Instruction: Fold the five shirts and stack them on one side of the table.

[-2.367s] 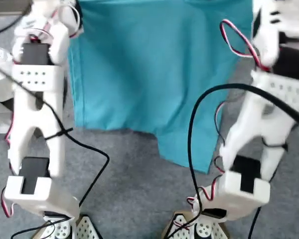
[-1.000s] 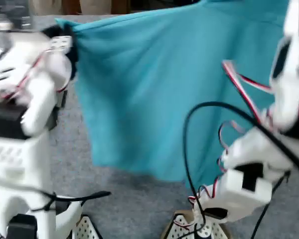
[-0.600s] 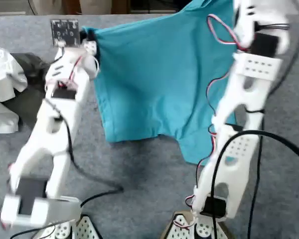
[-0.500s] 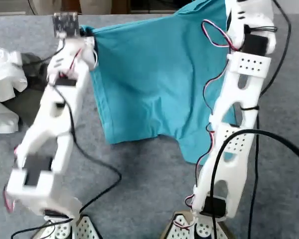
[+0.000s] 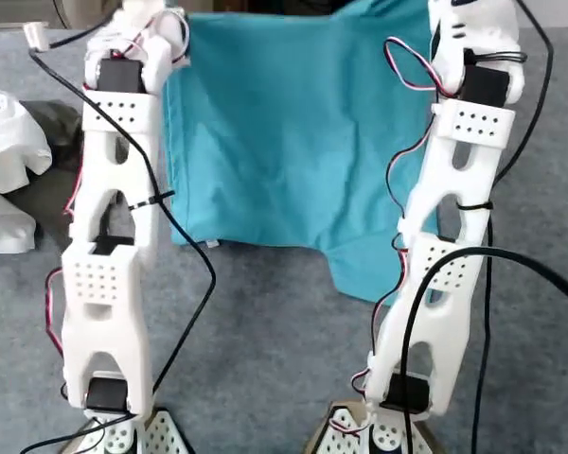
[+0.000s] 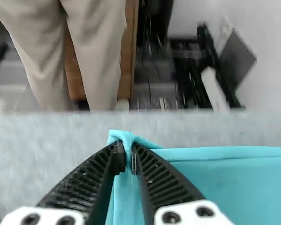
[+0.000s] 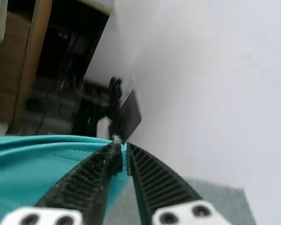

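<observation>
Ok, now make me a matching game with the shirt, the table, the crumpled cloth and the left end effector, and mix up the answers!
Things:
1. shirt
2. table
3. crumpled cloth
4. left end effector

Colour or state:
A. white
B. shut on a corner of fabric
C. teal
D. grey

Pairs: 1-C, 2-D, 3-A, 4-B
</observation>
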{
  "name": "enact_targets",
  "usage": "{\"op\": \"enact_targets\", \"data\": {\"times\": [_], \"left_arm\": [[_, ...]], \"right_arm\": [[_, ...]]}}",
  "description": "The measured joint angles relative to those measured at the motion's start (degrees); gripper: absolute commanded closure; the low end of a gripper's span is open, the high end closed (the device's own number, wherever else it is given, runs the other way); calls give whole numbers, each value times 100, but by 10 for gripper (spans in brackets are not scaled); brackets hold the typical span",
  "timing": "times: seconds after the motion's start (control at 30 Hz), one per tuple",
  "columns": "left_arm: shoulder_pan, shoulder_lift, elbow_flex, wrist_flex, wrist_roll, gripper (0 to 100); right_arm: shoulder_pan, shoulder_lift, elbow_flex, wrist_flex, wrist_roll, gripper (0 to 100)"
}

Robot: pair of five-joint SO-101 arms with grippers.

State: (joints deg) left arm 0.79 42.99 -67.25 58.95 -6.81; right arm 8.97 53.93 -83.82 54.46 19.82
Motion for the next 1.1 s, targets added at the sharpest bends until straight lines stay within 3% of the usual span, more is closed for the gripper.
{"op": "enact_targets", "data": {"times": [0.23,0.47,0.77,0.93,1.1], "left_arm": [[62,765,-1415,1934,-9,982],[396,1178,-2523,3947,0,982],[229,1196,-2426,4132,413,982],[229,1073,-1864,4132,422,982],[229,62,-615,4132,422,982]], "right_arm": [[9,-9,-580,2611,809,997],[-44,-62,-932,4519,809,997],[448,-712,-580,4703,791,997],[475,-1512,492,4703,932,997],[316,-2330,2066,4703,888,997]]}}
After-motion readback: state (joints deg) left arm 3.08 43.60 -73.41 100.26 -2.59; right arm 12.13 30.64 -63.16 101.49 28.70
